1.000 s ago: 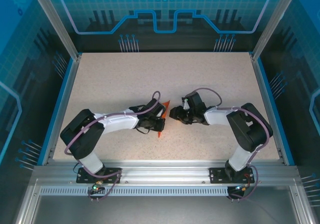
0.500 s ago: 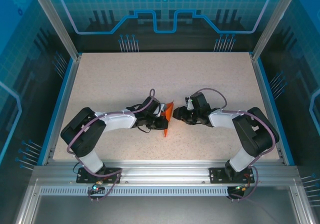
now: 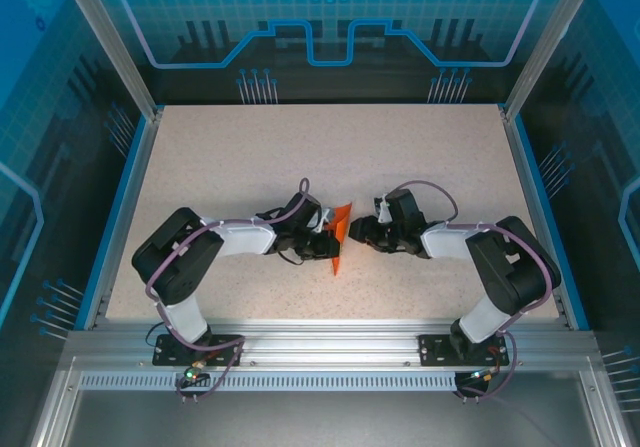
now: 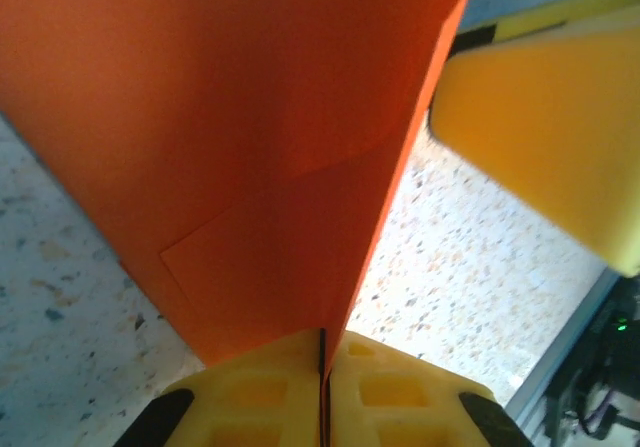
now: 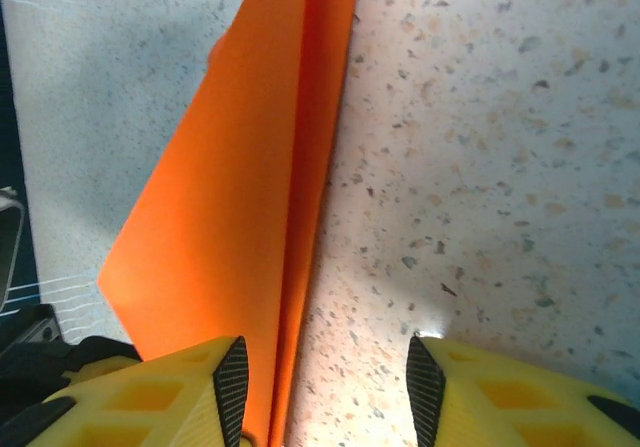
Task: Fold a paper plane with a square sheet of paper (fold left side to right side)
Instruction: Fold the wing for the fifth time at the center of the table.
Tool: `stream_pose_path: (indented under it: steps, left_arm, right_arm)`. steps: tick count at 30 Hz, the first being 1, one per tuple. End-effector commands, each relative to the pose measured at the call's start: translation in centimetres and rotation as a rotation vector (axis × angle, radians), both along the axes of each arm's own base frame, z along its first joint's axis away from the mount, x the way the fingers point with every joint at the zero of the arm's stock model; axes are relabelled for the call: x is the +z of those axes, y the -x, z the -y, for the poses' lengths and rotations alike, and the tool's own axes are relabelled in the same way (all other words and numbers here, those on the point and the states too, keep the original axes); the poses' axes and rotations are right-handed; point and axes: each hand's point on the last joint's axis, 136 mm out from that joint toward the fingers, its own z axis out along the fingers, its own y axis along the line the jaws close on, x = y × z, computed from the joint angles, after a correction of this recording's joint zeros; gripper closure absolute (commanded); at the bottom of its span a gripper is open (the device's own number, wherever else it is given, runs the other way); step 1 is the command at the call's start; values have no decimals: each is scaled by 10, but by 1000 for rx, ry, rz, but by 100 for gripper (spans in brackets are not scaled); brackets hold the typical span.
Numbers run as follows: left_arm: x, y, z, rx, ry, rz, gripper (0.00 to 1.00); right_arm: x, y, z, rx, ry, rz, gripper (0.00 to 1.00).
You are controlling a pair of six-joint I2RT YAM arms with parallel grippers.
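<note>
Right now your left gripper (image 4: 322,367) has its two yellow fingers (image 4: 260,397) clenched flat against each other, with the lower edge of the folded orange paper (image 4: 250,147) pinched in the seam between them. From that wrist camera the paper rises away from the fingers as a broad orange face with a faint diagonal crease across it, and its right-hand edge runs straight up from the pinch. A yellow finger of the other arm (image 4: 545,137) sits just beside that edge, at the upper right, and meets the paper in this view.

From above, you see the left gripper (image 3: 326,239) and the right gripper (image 3: 360,231) facing each other near the middle of the table (image 3: 250,157), close to the near side. The paper (image 3: 341,229) stands between them as a small tilted wedge, its lower tip (image 3: 337,267) pointing toward the arm bases.

Your right gripper (image 5: 325,397) is released: its fingers (image 5: 150,397) stand well apart with bare tabletop between them. In that view the paper (image 5: 230,217) is a long narrow triangle with a lengthwise crease, running from the top of the picture down to the inner face of the left-hand finger. You cannot tell from this view whether it touches that finger.
</note>
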Motion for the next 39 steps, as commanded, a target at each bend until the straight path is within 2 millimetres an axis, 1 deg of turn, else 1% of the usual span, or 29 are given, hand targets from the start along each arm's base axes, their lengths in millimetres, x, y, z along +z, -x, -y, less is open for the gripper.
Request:
stream_pose_path:
  steps: [1,6,12,18,24,35,39]
  left_arm:
    - [-1,0,-1,25,69,-42,90]
    - [1,0,-3,34,106,-45,91]
    - [0,-1,-6,52,120,-55,92]
    - [-2,-2,-11,72,137,-66,93]
    - [-3,-2,-13,82,146,-70,94]
    - [-5,-2,-13,89,146,-82,93]
    - [-6,-3,-13,87,147,-86,90]
  right_arm:
    - [15,-8,-6,6,-69,48,52]
    - [18,-13,-13,5,-107,60,52]
    - [17,-20,-25,17,-118,53,53]
    - [11,-28,-33,6,-107,30,55]
    - [6,-30,-41,13,-88,6,55]
    - [-15,-24,-38,2,-33,-62,55]
    - [-20,-23,-39,3,-23,-79,55]
